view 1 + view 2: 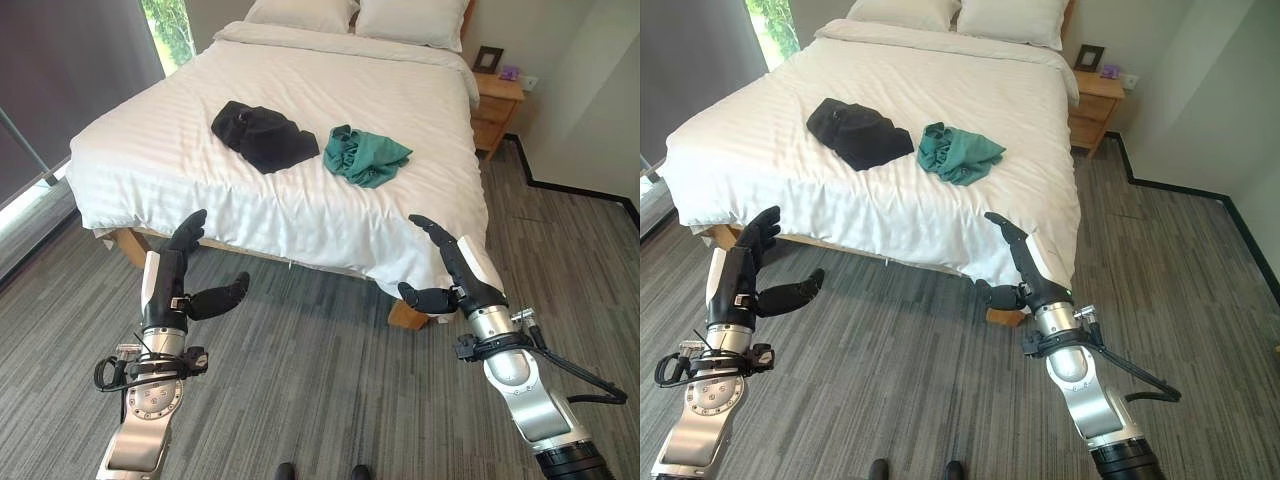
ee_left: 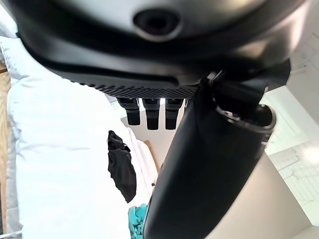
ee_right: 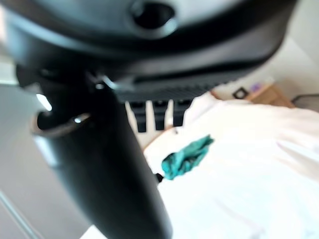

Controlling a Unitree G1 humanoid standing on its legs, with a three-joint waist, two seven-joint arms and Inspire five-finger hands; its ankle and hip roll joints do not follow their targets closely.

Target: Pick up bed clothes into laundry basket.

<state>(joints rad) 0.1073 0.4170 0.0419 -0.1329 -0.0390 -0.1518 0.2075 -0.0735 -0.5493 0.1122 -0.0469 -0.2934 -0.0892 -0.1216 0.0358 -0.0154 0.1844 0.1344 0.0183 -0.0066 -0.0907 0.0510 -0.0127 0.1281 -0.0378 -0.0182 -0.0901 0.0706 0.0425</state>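
Observation:
A crumpled black garment point(image 1: 262, 135) lies near the middle of the white bed point(image 1: 150, 150). A teal garment point(image 1: 365, 155) is bunched up just to its right, a small gap apart. My left hand point(image 1: 178, 262) hovers over the floor in front of the bed's near left corner, fingers straight and thumb spread, holding nothing. My right hand point(image 1: 455, 268) is raised near the bed's near right corner, also open and empty. Both garments appear past the fingers in the wrist views, black point(image 2: 121, 167) and teal point(image 3: 187, 157).
Two white pillows point(image 1: 350, 15) lie at the head of the bed. A wooden nightstand point(image 1: 495, 110) with a small frame stands to the bed's right by the wall. Grey wood-pattern floor point(image 1: 320, 380) stretches in front. A window with a dark blind point(image 1: 70, 70) is on the left.

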